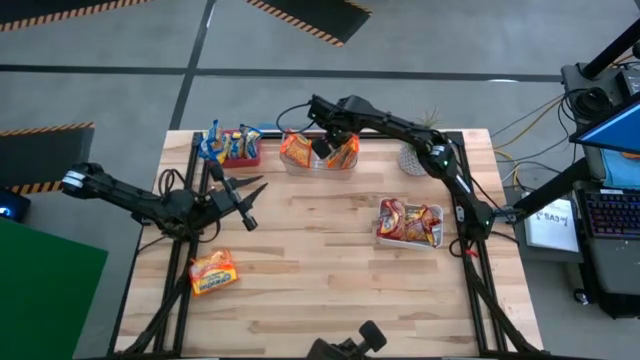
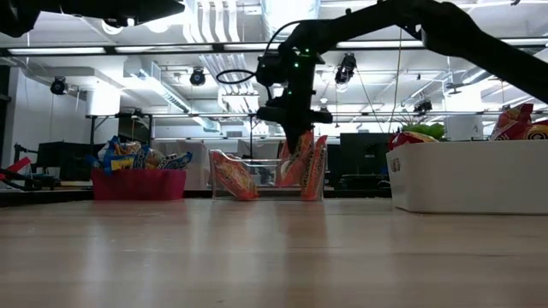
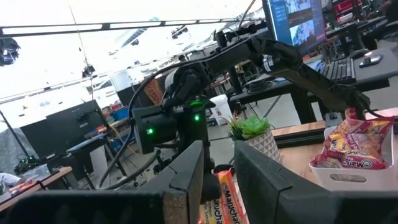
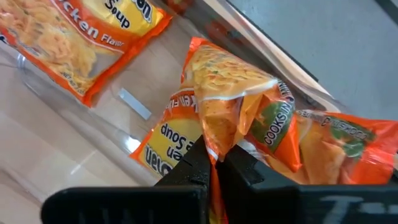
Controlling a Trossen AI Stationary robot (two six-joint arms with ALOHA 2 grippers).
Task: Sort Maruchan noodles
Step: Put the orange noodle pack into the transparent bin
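Several orange Maruchan noodle packets stand in a clear bin [image 1: 318, 170] at the table's far middle. My right gripper [image 1: 322, 150] reaches down into it, shut on one orange packet [image 4: 236, 106]. Blue-marked packets fill a red bin [image 1: 232, 158] at the far left. Red and pink ones lie in a white bin [image 1: 408, 242] on the right. One more orange packet [image 1: 213, 270] lies flat on the table near the left front. My left gripper [image 1: 250, 200] hovers at the left, open, with nothing between its fingers. My right gripper pinches a crumpled edge of the orange packet [image 4: 217, 140] between its two fingers. It comes from above, slanting steeply down. The packet stands tilted in the clear bin [image 2: 265, 184], against another orange packet [image 4: 336, 146].
A potted green plant [image 1: 412, 155] stands beside the clear bin at the far right. The table's middle and near right show bare wood. Cables and black frame rails run along the left and right edges.
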